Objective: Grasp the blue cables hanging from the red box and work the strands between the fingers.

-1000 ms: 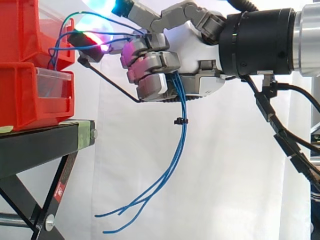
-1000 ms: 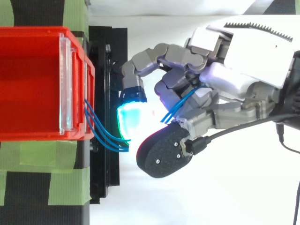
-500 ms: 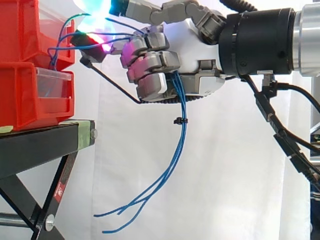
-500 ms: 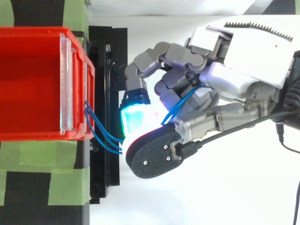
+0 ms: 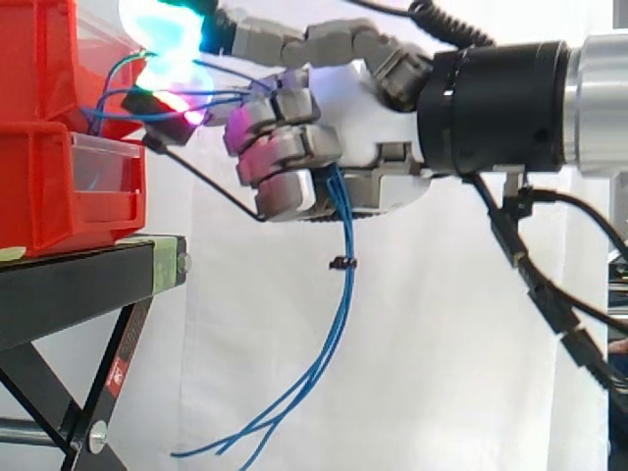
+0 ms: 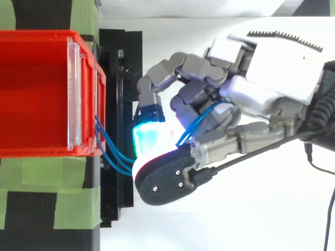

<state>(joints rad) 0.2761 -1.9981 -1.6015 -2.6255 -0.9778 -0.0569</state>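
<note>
Blue cables (image 5: 343, 294) come nearest to us in the side view. They drop from the underside of the hand (image 5: 353, 137) toward 6 o'clock, bound by a small black tie (image 5: 341, 262). Their loose ends fan out toward 7 o'clock at the bottom edge.

We find the hand clenched on the cables, its fingers (image 5: 285, 147) curled into the palm with the strands passing between them. From the hand's 9 o'clock side the cables run nearly level to the front of the red box (image 5: 39, 59).

Two glowing pads, one cyan (image 5: 162, 25) and one red-magenta (image 5: 182, 103), sit at that stretch, just beside the box's front. From above we see the cables leave the box's front wall and curve toward 4 o'clock under the cyan pad.

The box rests on a second red bin (image 5: 49, 196). That bin stands on a black stand (image 5: 78, 285) marked with green tape (image 6: 31, 196). Farthest back hangs a white curtain (image 5: 442, 373).
</note>
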